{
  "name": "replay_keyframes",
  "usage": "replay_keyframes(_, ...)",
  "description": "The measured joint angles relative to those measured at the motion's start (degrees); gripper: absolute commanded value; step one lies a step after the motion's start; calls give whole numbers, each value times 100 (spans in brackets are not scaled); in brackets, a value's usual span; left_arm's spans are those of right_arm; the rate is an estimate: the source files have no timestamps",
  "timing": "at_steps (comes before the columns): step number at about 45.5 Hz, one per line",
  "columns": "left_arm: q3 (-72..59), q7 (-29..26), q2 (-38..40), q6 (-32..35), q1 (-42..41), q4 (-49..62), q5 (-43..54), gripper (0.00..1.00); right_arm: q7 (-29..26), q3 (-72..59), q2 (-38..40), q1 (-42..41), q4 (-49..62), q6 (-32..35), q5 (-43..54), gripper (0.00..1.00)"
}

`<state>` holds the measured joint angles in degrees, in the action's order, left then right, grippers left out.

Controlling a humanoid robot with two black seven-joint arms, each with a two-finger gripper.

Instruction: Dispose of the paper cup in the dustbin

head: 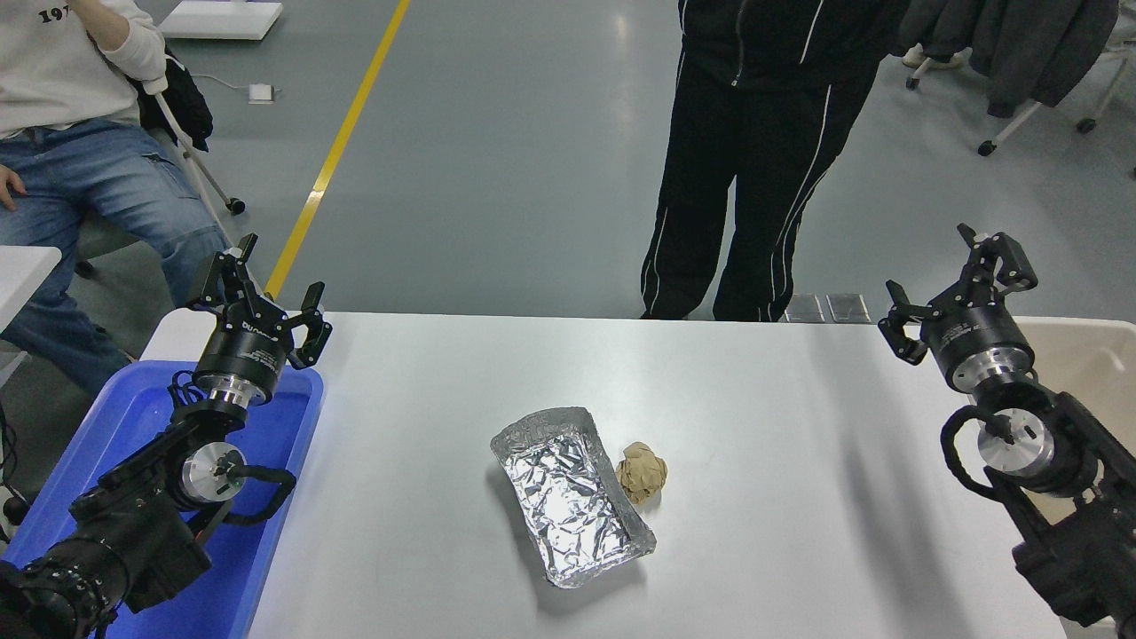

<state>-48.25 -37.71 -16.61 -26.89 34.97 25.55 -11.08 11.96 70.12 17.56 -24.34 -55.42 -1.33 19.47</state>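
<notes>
The right end effector (951,293) hangs over the far right corner of the white table (781,426), its black fingers spread wide apart with nothing between them. Its arm comes in from the lower right and crosses over the beige dustbin (1087,355), which stands just off the table's right edge; only the far part of the bin's inside shows past the arm. The paper cup shows nowhere on the table or in either end effector, and from here I cannot tell whether it lies down inside the bin, since the arm hides most of that.

The left end effector (257,297) is parked at the lower left above the far rim of a blue tub (293,461), its fingers likewise splayed and holding nothing.

Near the middle of the table lies a crinkled foil tray (568,497), set at a slant, and touching its right wall sits a crumpled brown paper ball (642,472).

Beyond the far edge a person in black trousers (754,177) stands facing the table, and a seated person in jeans (98,186) is at the far left.
</notes>
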Motion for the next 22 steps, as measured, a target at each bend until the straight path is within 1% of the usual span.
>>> replay_keyframes(13,0,0,-1,0,0,0,0,100,265,15,-73,71,-6,134,530,99)
replay_keyframes(22,0,0,-1,0,0,-2,0,100,353,46,-116,91,14,159,716,99)
